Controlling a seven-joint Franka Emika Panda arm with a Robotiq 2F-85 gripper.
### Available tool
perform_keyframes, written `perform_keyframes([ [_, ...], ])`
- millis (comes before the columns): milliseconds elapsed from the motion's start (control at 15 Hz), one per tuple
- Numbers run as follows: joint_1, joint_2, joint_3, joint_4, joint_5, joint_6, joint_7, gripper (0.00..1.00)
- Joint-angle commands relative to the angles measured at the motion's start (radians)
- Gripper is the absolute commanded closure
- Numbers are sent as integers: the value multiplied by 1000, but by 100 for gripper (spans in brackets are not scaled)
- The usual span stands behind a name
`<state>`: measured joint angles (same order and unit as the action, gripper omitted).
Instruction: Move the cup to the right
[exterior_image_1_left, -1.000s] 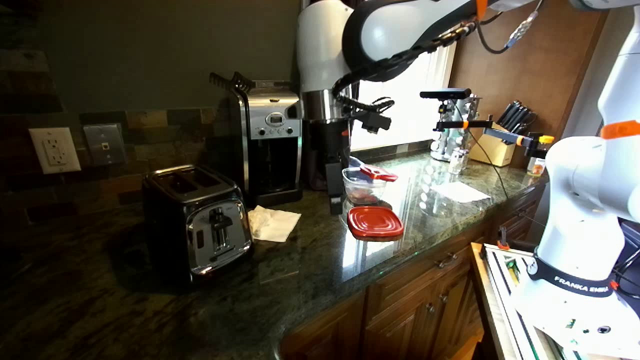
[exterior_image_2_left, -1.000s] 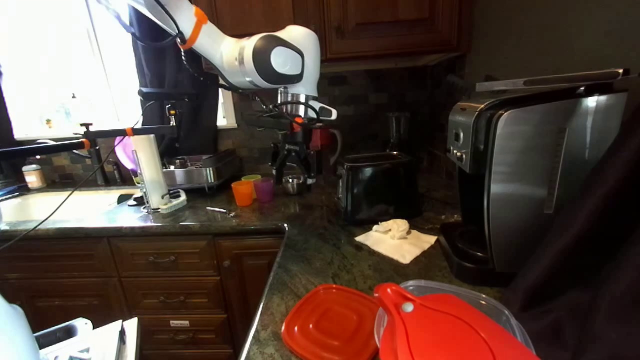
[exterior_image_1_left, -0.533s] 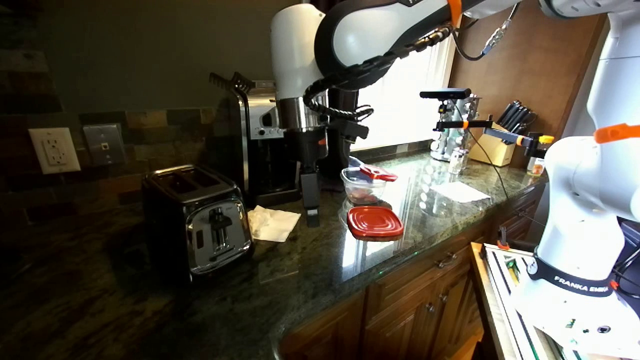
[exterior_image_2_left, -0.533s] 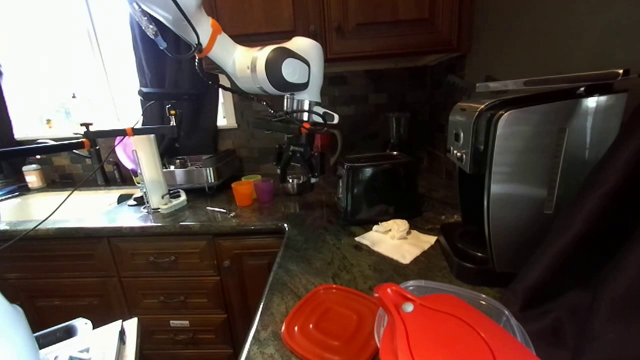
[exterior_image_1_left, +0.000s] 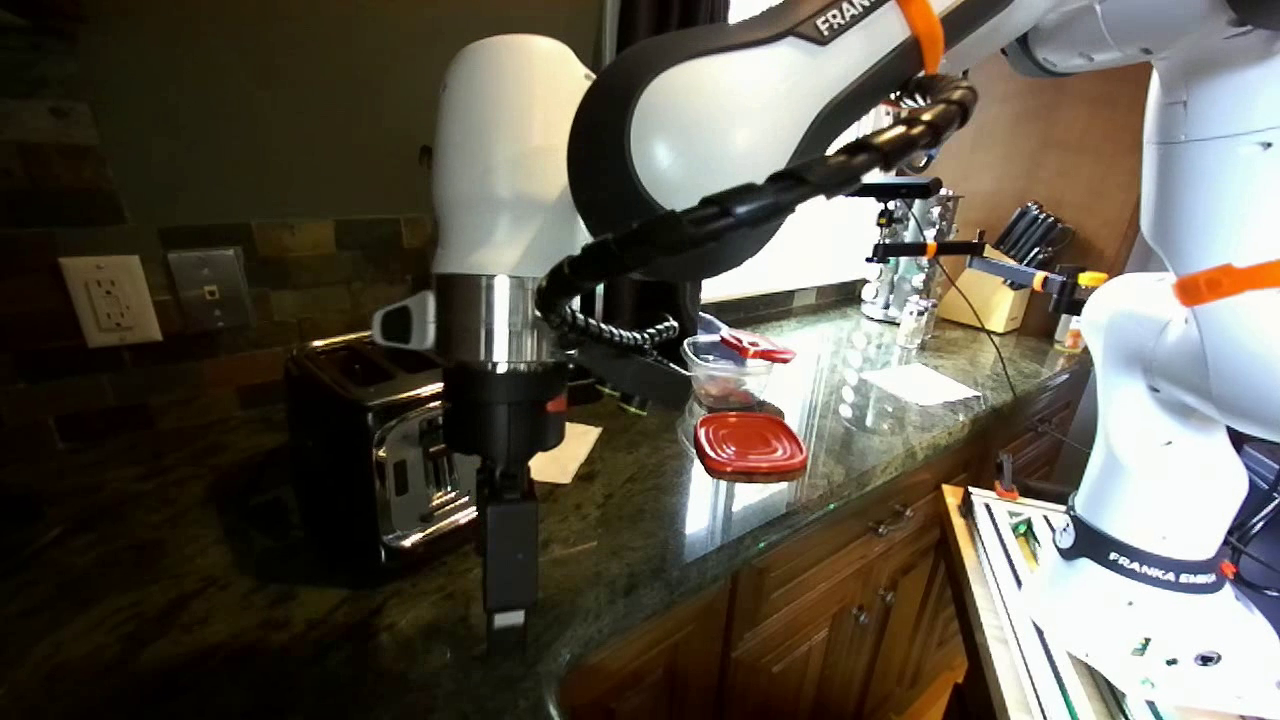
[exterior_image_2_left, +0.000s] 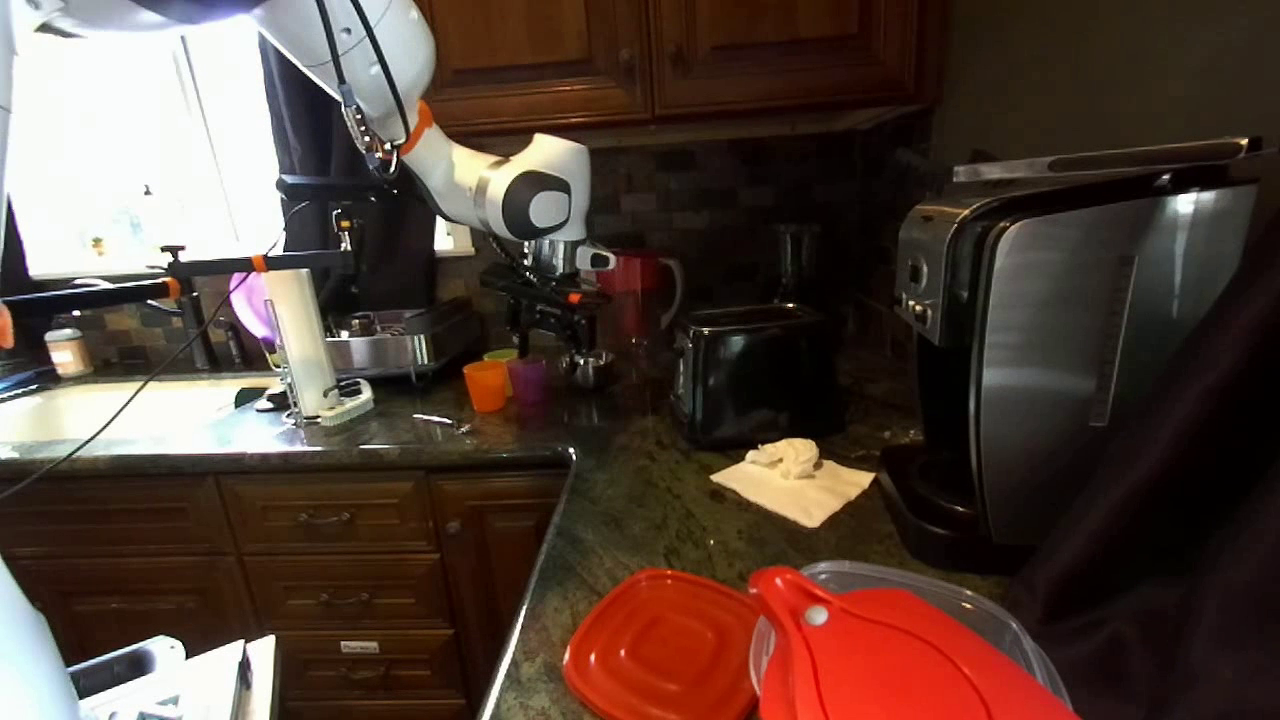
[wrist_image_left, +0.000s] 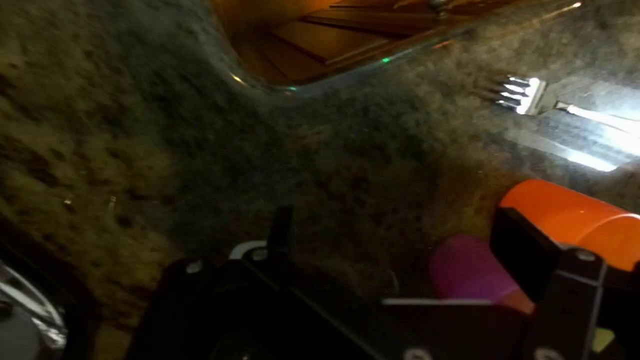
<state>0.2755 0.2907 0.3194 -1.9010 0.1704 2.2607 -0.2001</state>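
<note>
The purple cup (exterior_image_2_left: 528, 380) stands upright on the dark counter beside an orange cup (exterior_image_2_left: 485, 387) and a yellow-green cup (exterior_image_2_left: 503, 356). In the wrist view the purple cup (wrist_image_left: 465, 270) shows low on the right, partly covered by gripper parts. My gripper (exterior_image_2_left: 550, 338) is above the counter near the purple cup, its fingers apart with nothing held. In the wrist view the gripper (wrist_image_left: 400, 225) is spread wide; its right finger overlaps the orange and purple cups. In an exterior view the gripper (exterior_image_1_left: 508, 630) points down in front of the toaster, and the cup is out of view.
A metal bowl (exterior_image_2_left: 588, 370) stands right of the purple cup, with a red pitcher (exterior_image_2_left: 635, 290) behind. A black toaster (exterior_image_2_left: 760, 375) stands farther right. A fork (wrist_image_left: 530, 97) lies near the counter edge (wrist_image_left: 300, 90). A coffee maker (exterior_image_2_left: 1090, 370) and red lid (exterior_image_2_left: 660, 645) are nearer that camera.
The arm has moved along the counter past the toaster towards the cups, and the gripper has come lower. The gripper stays open; the cups have not moved.
</note>
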Motion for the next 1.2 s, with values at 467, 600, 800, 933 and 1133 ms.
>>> perform_keyframes([
  [467,61,83,7,149,-36,42,109,0],
  [600,91,102,-2,179,-53,123,225,0],
  [800,147,151,-43,220,-102,191,433,0],
  [933,169,196,-57,255,-89,188,530,0],
  [1133,159,181,-42,237,-64,164,496,0],
])
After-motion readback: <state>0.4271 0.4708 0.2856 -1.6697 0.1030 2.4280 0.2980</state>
